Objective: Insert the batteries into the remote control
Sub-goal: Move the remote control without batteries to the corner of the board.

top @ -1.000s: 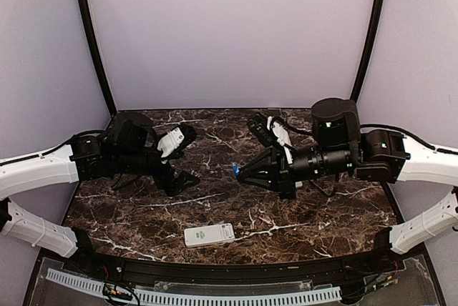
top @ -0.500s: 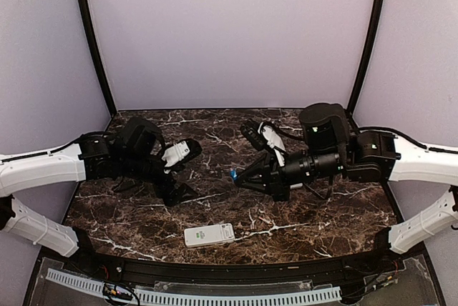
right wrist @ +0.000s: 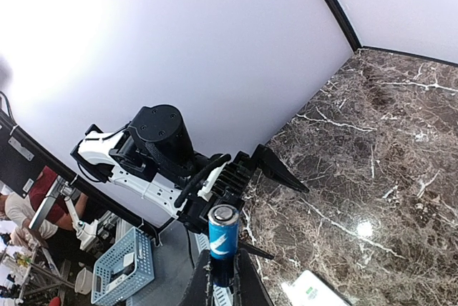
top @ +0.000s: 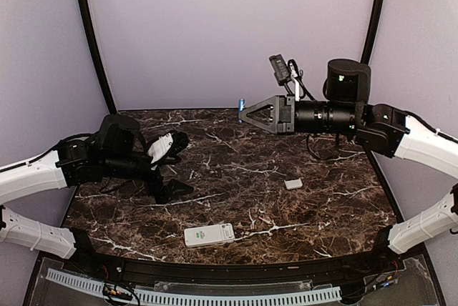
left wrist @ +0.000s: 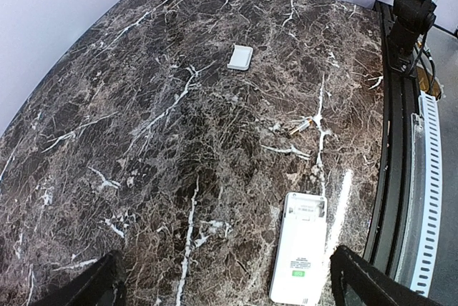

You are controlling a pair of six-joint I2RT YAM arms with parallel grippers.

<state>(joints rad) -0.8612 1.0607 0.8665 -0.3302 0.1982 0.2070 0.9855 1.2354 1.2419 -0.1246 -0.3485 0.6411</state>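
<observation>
Early stage: cover plate (top: 293,184) is off, at 4 o'clock on tabletop (top: 236,149). Remote control (top: 209,234) lies at 6 o'clock, no cell visible in bay. Right tool (top: 243,111) pinches one battery (right wrist: 222,238), now raised twd 12 o'clock vs low over centre 0.5 s ago. Left tool (top: 177,165) gapes, empty.

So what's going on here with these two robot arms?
The right gripper pinches a small blue battery between its fingertips and holds it high above the marble table. The left gripper hangs open and empty, well above the table. The white remote control that the battery is meant for lies flat near the front edge. A small white cover plate lies apart from it, further back on the right.
</observation>
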